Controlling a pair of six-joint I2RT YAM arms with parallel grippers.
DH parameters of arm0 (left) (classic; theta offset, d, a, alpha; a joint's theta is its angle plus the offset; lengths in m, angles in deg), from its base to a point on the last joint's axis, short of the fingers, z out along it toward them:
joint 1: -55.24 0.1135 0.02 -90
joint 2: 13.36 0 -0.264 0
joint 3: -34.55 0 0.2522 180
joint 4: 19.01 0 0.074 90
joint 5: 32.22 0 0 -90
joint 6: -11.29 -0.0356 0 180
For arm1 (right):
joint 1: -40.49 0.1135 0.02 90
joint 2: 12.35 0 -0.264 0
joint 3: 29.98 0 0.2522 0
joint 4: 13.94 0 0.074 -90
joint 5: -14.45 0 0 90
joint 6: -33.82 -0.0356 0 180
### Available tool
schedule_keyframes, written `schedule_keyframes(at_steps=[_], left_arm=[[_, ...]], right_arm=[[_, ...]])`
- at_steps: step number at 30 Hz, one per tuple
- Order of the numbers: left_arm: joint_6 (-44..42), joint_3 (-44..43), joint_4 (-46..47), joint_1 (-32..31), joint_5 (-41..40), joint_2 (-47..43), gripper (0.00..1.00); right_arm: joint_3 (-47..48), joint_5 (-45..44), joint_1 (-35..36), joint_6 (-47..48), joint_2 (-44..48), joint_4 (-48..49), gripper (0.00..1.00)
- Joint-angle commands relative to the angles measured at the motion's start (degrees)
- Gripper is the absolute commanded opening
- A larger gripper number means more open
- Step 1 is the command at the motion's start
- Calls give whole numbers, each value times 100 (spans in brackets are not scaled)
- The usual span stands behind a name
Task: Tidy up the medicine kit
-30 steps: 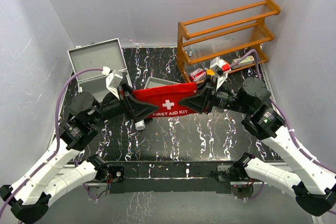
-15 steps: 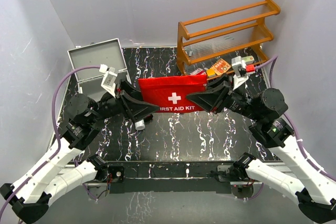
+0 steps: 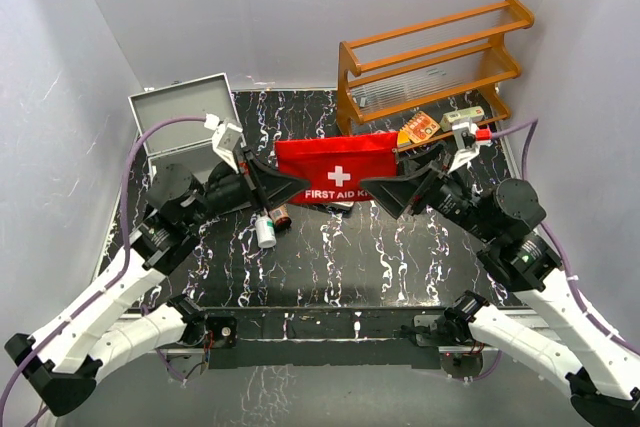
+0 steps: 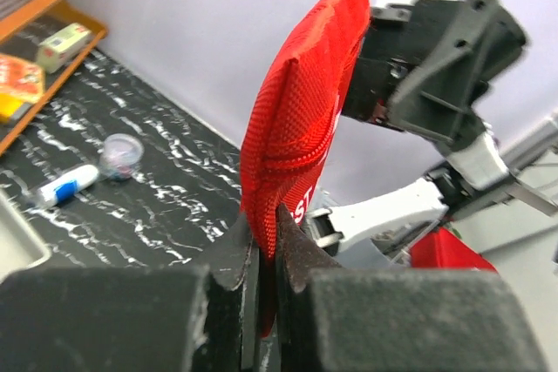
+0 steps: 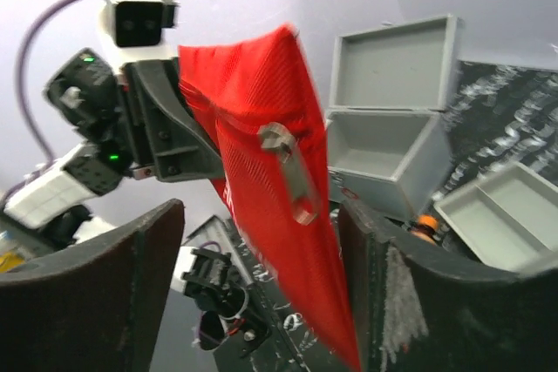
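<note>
In front of the medicine kit (image 3: pixel 185 112), open at the back left, the red pouch (image 3: pixel 335 172) has come free of the right gripper (image 3: pixel 378 194), whose jaws now stand spread. The left gripper (image 3: pixel 296 183) alone pinches its edge. The kit looks bare inside and bottles (image 3: pixel 265 234) lie loose, so most of the sorting remains.

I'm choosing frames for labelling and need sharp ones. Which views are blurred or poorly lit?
Top external: sharp, evenly lit, soft shadows on the table. Left wrist: the red pouch is crisp, the left gripper below it dark and soft. Right wrist: the pouch's lower edge is smeared, and the right gripper is a dark blur on both sides.
</note>
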Motion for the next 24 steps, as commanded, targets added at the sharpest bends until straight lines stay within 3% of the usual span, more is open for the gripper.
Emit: schedule_keyframes(at_steps=[1,6,10,16,24], left_arm=[[-413,-516,-667,4,-1030,287,0],[-728,-926,-1593,42,-2084,682,0],[-914,-1345,-2703,429,-2813,1078,0],[-1080,-1591,-3802,2395,-1794,1560,0],[-1162,-2687,-5377,3783,-1676,2215,0]], right_arm=[[-117,-1420,-25,-96,382,-639,74],[-279,-2707,-22,-96,387,-1268,81],[-415,-2885,-19,-8,198,-1395,81],[-756,-2509,-19,83,-271,-1083,81],[-1335,-2737,-10,-129,-1368,-745,81]])
